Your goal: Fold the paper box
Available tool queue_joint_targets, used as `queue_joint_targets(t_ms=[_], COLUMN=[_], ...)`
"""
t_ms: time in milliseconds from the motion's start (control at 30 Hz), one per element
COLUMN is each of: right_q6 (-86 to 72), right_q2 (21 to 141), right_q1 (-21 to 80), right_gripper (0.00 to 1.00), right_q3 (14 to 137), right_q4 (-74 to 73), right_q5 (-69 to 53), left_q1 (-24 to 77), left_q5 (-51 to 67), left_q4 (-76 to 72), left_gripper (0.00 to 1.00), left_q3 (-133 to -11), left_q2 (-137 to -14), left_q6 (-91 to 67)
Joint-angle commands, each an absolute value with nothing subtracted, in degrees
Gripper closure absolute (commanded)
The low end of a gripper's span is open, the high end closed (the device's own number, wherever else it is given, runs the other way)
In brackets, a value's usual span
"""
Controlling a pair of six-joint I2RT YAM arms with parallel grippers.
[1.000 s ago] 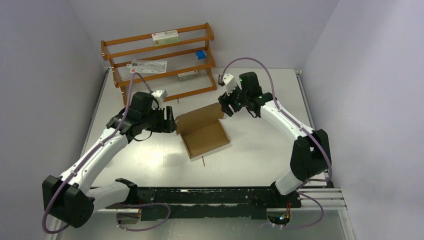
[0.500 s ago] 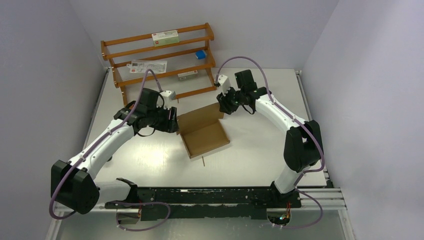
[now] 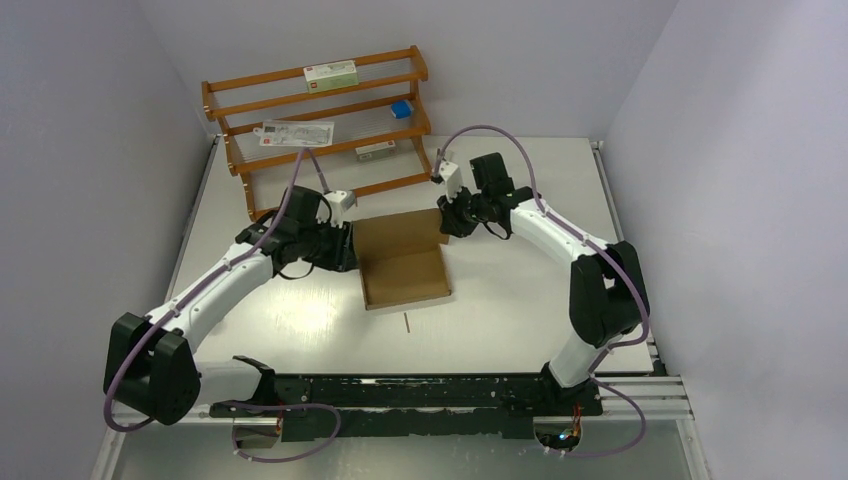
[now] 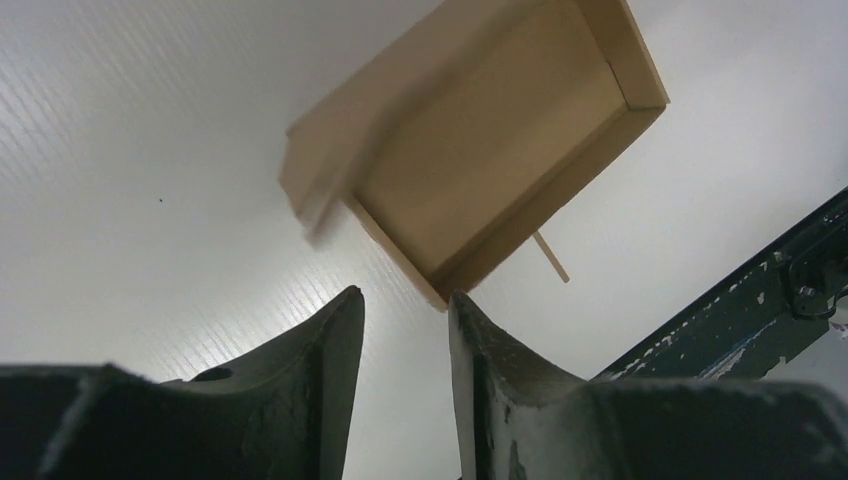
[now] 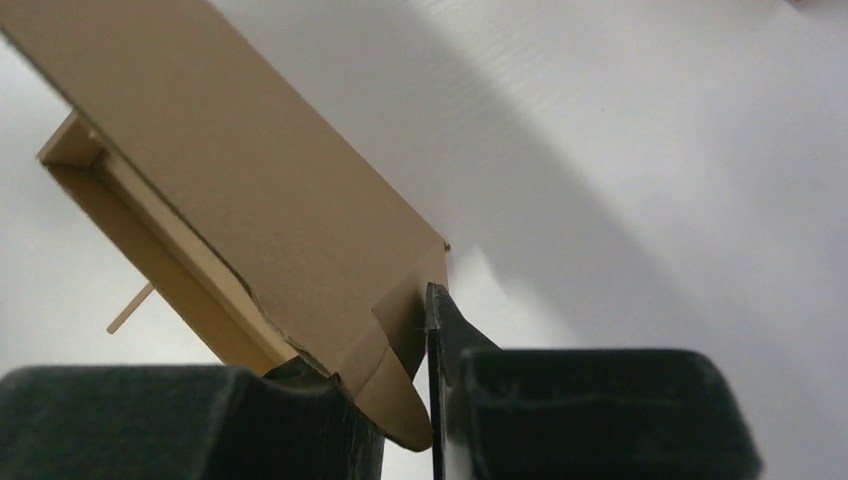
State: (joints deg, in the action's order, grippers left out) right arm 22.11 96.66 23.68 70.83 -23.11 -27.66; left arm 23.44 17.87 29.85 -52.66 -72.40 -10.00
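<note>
The bench [image 3: 520,300] is a pale, glossy top between plain walls. A wooden rack [image 3: 262,77] with slatted shelves stands at its far left corner.

The left arm [image 3: 215,290] reaches from the near left edge toward the middle. The right arm [image 3: 560,235] bends in from the near right and stretches across the far half.

The paper box [image 3: 405,275] sits near the middle of the bench, between the two wrists. It is plain brown cardboard. Its shallow tray lies open side up, and the lid panel rises from the tray's far side.

The left gripper [image 3: 345,248] is at the box's left side, by the far left corner of the tray. In the left wrist view its fingers [image 4: 330,350] stand apart with a narrow gap and nothing between them. A corner of the box [image 4: 480,170] lies just beyond their tips.

The right gripper [image 3: 447,222] is at the lid's far right corner. In the right wrist view its jaws are pressed onto a rounded flap at the edge of the box [image 5: 260,200].

On the rack, a white red-labelled carton [image 3: 330,73] lies on the top shelf. A flat white packet [image 3: 297,133] and a tiny blue box [image 3: 402,109] rest lower down.

A thin wooden stick [image 3: 407,322] lies on the bench just beside the tray's near edge, on the side toward the arm bases
</note>
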Motion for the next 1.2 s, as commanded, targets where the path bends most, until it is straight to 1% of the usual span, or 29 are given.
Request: queue_joint_targets(t_ms=[0, 100, 167, 233, 333, 467, 567, 667, 800, 933, 1033, 1100, 1167], right_q6=[19.75, 19.75, 19.99, 20.41, 20.67, 20.3, 20.56, 21.01, 21.07, 20.74, 20.92, 20.68, 20.21], right_q2=[94.11, 93.76, 93.61, 93.49, 93.14, 91.56, 90.08, 88.71, 88.51, 88.82, 88.75, 88.61, 88.65], right_q1=[23.38, 23.37, 23.37, 23.37, 23.34, 23.36, 23.25, 23.03, 22.85, 22.8, 22.84, 22.82, 22.84], right_gripper=[0.83, 0.84, 0.84, 0.84, 0.84, 0.78, 0.73, 0.72, 0.72, 0.76, 0.81, 0.86, 0.88], right_q3=[69.4, 69.19, 69.05, 68.91, 68.87, 66.94, 64.91, 63.13, 61.88, 61.4, 61.05, 60.83, 60.68], right_q4=[-19.92, -19.73, -19.62, -19.68, -19.67, -17.84, -16.38, -14.86, -13.31, -12.56, -12.19, -11.77, -11.53], right_q5=[-28.49, -28.73, -28.89, -28.71, -28.31, -28.63, -27.78, -28.14, -28.61, -29.06, -28.99, -29.17, -29.1], left_q1=[23.55, 23.55, 23.55, 23.51, 22.89, 19.4, 17.35, 16.2, 15.02, 14.68, 14.59, 14.59, 14.59], left_q5=[18.5, 18.25, 16.97, 14.41, 10.81, 13.15, 17.82, 21.29, 26.15, 29.83, 30.24, 30.87, 31.86], left_q4=[25.6, 23.25, 22.29, 23.64, 23.59, 18.14, 14.55, 12.24, 9.67, 7.88, 6.28, 5.86, 5.6], left_gripper=[0.59, 0.64, 0.64, 0.59, 0.48, 0.44, 0.44, 0.46, 0.48, 0.5, 0.53, 0.57, 0.64], left_q3=[-50.98, -50.34, -50.36, -51.75, -52.3, -50.89, -50.85, -50.74, -50.23, -49.83, -49.58, -49.72, -49.78], left_q2=[-72.33, -72.36, -72.53, -72.8, -71.88, -70.63, -71.84, -73.9, -75.38, -77.0, -78.25, -79.0, -79.56], left_q6=[-8.97, -8.92, -8.04, -5.83, -1.43, 3.3, 4.51, 6.36, 8.62, 10.14, 10.55, 11.11, 11.61])
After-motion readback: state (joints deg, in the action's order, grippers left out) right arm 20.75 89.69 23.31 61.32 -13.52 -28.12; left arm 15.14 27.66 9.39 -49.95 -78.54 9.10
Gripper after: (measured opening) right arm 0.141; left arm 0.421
